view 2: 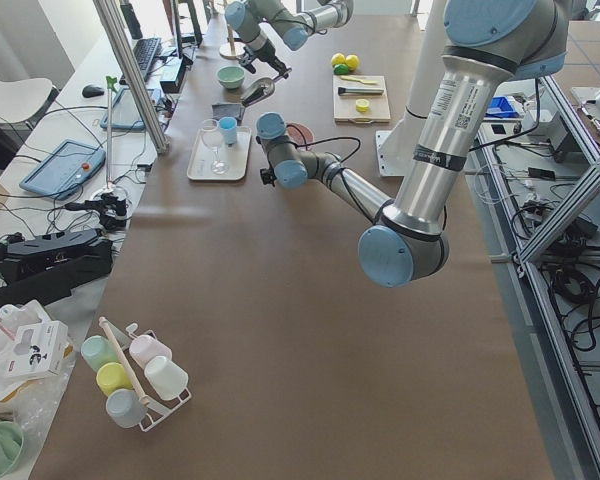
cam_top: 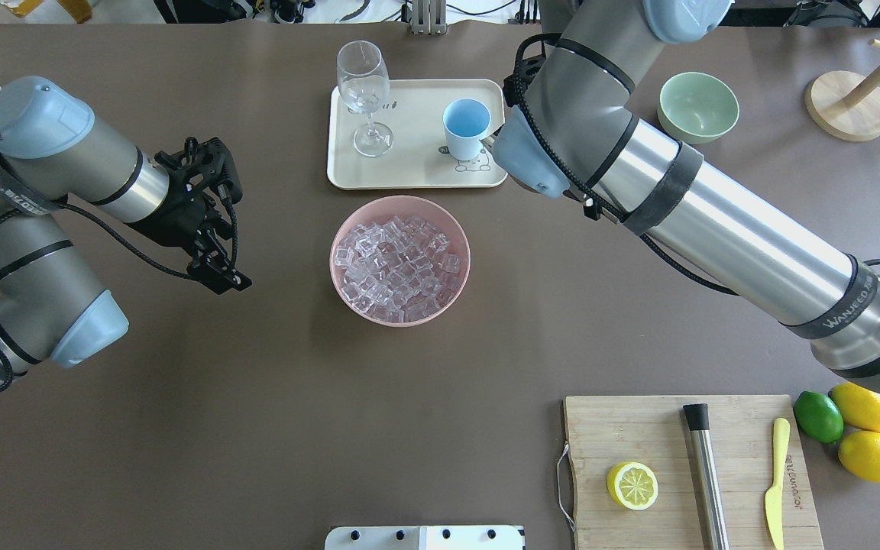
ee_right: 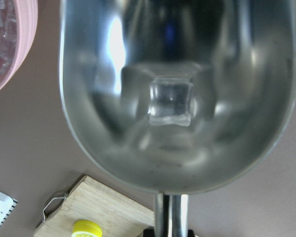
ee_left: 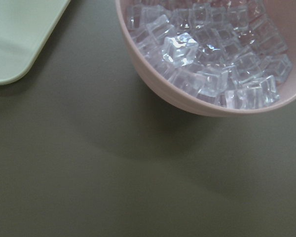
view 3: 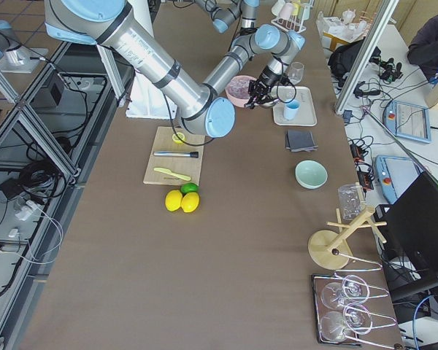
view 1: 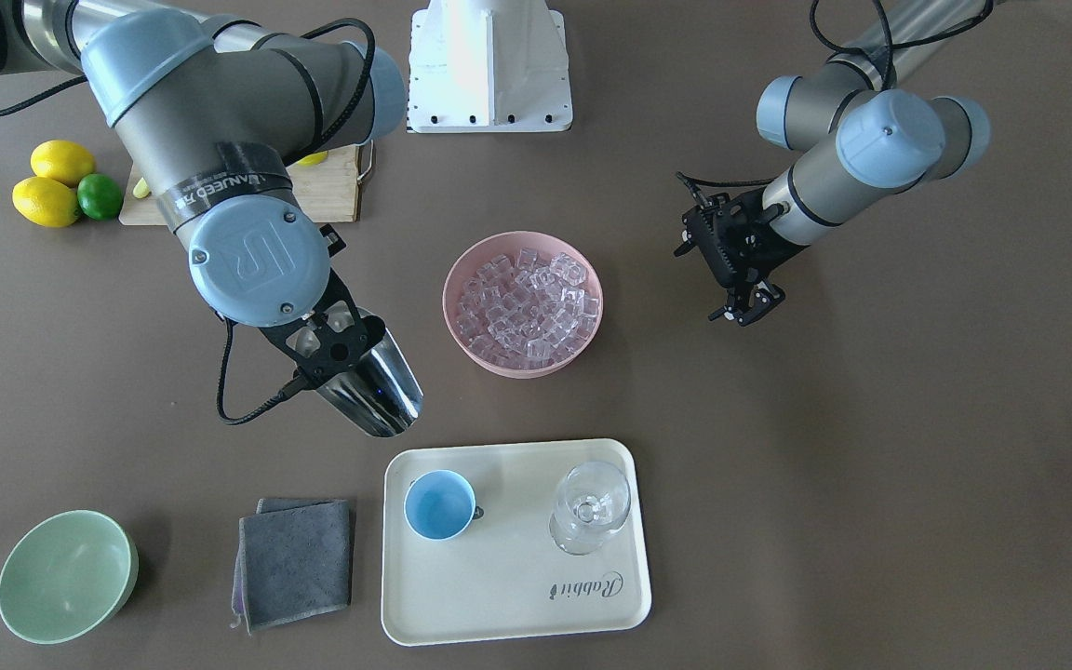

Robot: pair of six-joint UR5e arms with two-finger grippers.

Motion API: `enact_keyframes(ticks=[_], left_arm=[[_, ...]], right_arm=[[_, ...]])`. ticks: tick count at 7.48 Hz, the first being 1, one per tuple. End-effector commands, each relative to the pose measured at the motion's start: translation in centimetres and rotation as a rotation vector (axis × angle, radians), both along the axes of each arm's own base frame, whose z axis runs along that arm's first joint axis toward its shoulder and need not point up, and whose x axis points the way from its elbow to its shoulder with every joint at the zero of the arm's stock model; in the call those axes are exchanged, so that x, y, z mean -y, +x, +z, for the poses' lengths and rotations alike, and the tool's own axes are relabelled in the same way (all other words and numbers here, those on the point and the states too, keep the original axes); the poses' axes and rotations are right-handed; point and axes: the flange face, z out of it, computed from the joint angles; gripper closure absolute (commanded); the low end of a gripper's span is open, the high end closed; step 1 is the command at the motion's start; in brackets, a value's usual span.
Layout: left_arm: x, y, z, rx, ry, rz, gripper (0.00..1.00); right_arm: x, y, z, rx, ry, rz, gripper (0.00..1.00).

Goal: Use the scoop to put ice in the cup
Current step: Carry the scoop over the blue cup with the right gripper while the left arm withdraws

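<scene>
Observed: the right gripper (view 1: 336, 342) has its fingers clenched on the handle of the scoop (view 1: 378, 386). The trough is held off the surface, between the pink bowl (view 1: 448, 300) and the tray (view 1: 508, 596), nearer the tray's corner. Right wrist view: one cube of ice (ee_right: 171, 101) sits mid-trough. The bulk of the ice is heaped in the pink bowl. On the tray, the cup (view 1: 440, 504) stands upright, blue inside showing, with a stemmed glass (view 1: 590, 507) beside it. The left gripper (view 1: 746, 309) has its fingers released and hangs above the surface on the bowl's far side, apart from it.
</scene>
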Motion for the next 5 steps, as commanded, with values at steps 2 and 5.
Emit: enact_keyframes(ticks=[2,5], left_arm=[[0.2,-5.0,1.1,0.072,-0.084,-0.059,0.02],[0.8,-8.4,3.8,0.067,-0.164,-0.060,0.02]], right_arm=[[3.5,-1.4,-0.8,-0.070,-0.044,-0.030,1.00],[5.9,-2.2,-3.2,-0.106,-0.079,-0.029,1.00]])
